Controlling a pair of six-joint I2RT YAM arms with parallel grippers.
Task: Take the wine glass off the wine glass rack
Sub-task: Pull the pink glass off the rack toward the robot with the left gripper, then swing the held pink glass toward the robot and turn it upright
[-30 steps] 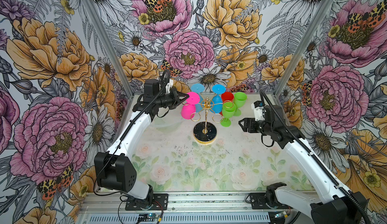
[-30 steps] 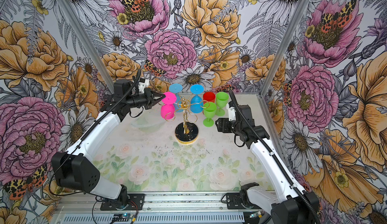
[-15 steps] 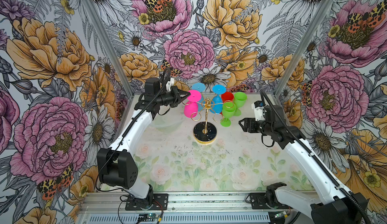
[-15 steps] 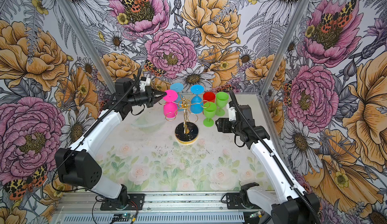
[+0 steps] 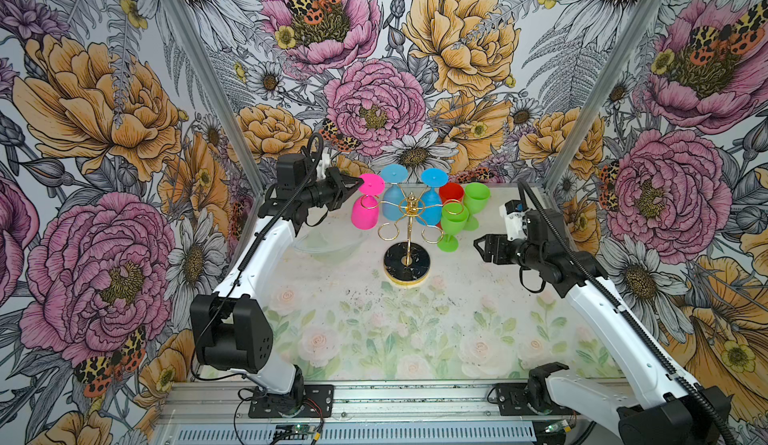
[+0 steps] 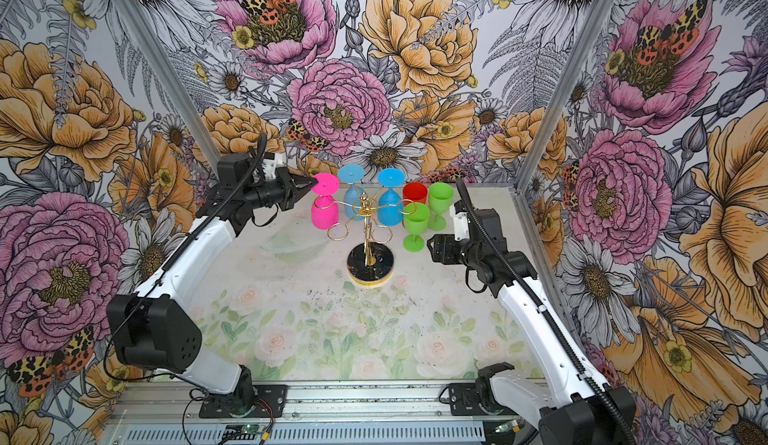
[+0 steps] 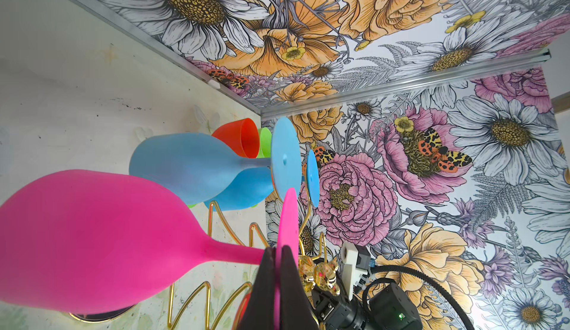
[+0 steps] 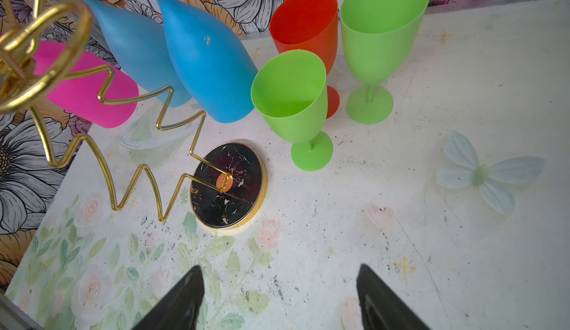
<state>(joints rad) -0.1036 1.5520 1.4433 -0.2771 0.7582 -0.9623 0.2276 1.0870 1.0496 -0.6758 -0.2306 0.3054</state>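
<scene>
left jaws grip the pink wine glass (image 5: 365, 216) by its foot; it hangs bowl-down, stem out of the wine glass rack (image 5: 406, 262) loop; right jaws open, farther off

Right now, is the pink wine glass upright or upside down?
Upside down. The pink wine glass hangs bowl-down, its foot on top, pinched in the jaws of the left gripper.

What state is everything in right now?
Rack: upright.
Pink glass: inverted, off rack.
Left gripper: shut on pink glass foot.
Right gripper: open, empty.
Blue glasses: both inverted, hanging on rack.
Red glass: upright on table.
Green glasses: both upright on table.
</scene>
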